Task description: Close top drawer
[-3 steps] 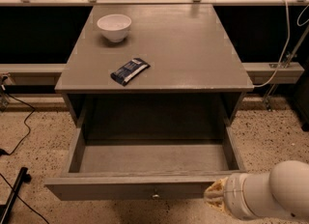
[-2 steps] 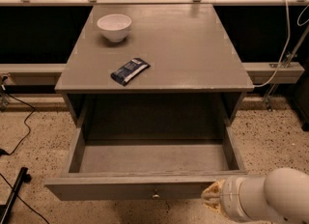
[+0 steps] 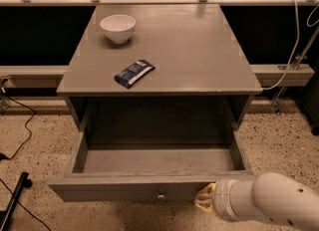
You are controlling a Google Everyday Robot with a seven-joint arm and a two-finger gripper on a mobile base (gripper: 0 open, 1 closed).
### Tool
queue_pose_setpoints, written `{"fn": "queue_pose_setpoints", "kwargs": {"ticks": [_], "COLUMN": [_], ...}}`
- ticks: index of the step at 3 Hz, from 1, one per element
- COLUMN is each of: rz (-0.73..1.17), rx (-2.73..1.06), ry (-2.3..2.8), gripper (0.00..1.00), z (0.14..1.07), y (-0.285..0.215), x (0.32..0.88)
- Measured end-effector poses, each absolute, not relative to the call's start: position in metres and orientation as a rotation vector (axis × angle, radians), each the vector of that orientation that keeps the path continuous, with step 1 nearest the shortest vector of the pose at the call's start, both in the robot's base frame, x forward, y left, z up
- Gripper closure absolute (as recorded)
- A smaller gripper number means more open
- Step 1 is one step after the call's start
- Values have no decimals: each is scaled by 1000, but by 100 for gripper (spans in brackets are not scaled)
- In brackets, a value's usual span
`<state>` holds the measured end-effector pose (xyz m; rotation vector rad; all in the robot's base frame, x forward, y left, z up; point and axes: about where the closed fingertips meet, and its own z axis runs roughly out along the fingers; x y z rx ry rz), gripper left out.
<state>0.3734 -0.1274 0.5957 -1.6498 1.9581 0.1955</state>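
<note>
No legible text, brand, number or sign. Dark blue rectangular snack packet (image 3: 134,72) on the grey wooden bench (image 3: 199,51), behind the open, shallow grey wooden top drawer (image 3: 99,191): pale print on wrapper, unreadable. Robot gripper (image 3: 204,201) at the drawer's front panel, right of its small brass knob (image 3: 161,194); no readable mark on it.
</note>
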Motion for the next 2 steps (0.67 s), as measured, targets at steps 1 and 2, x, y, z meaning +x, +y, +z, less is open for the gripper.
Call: {"fn": "queue_pose_setpoints", "kwargs": {"ticks": [1, 2], "rz": [211, 215], "rx": [-1600, -1557], "ry": [1963, 1950], "gripper": [100, 100], "z": [588, 582], "y": [-117, -112], "x": [394, 422]}}
